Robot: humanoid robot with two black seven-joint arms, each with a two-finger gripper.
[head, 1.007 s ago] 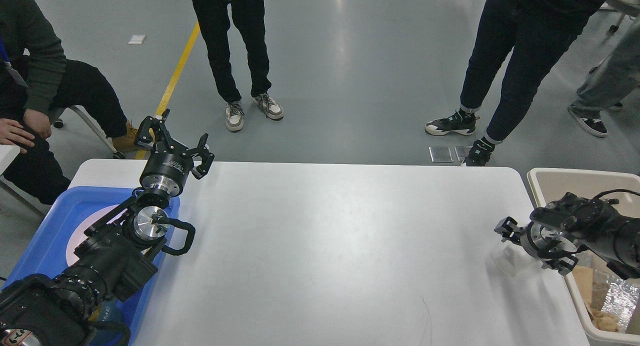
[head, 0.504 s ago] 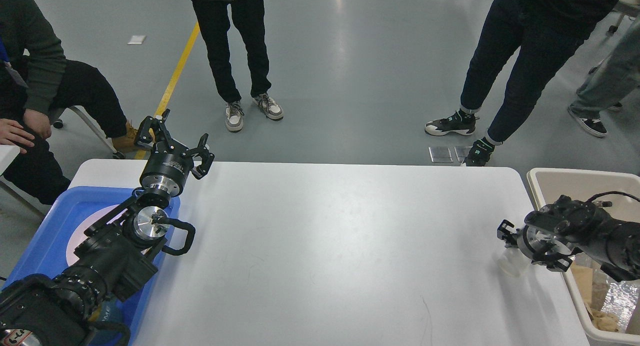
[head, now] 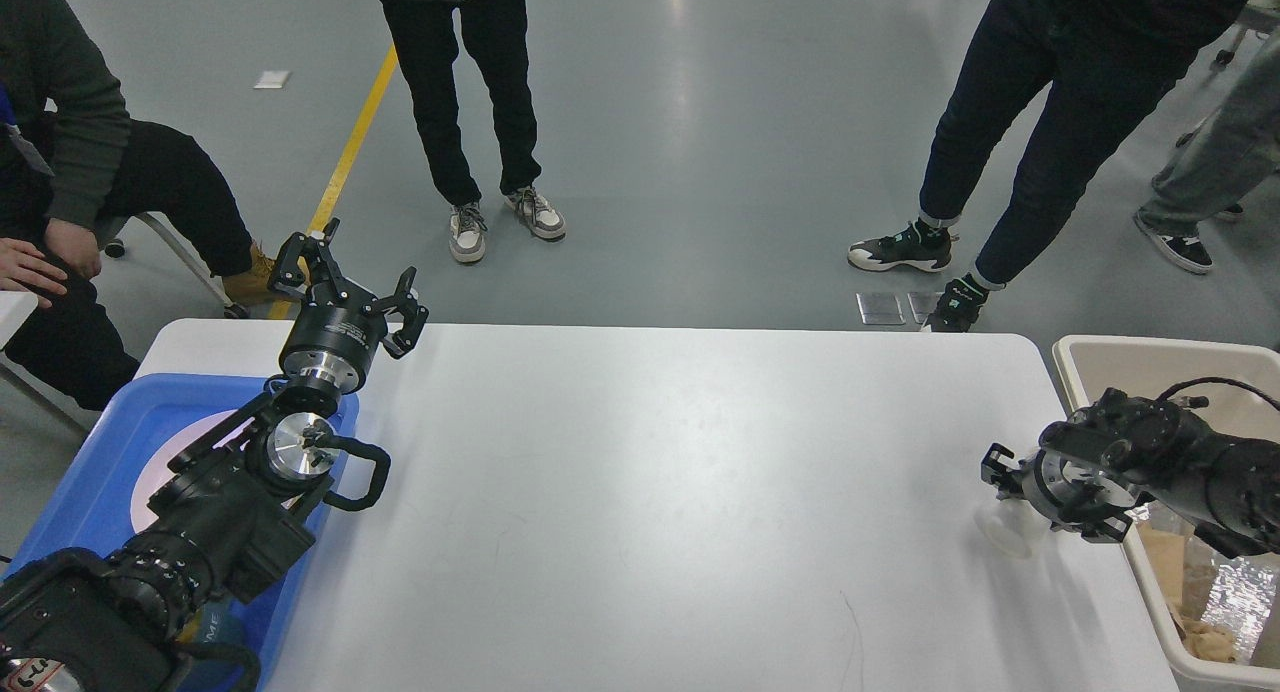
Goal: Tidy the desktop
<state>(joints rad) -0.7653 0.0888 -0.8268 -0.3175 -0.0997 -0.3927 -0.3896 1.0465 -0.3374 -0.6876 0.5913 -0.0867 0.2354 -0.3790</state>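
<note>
Desktop (head: 640, 492): white, matte, rounded corners. Left pincer (head: 347, 279) spread; right pincer (head: 1010, 492) state unclear.

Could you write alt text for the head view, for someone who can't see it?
A robot's right gripper reaches a small clear object near the right edge of a white desktop. Its left gripper is open above a blue tray; a beige bin sits right, people stand behind.
</note>
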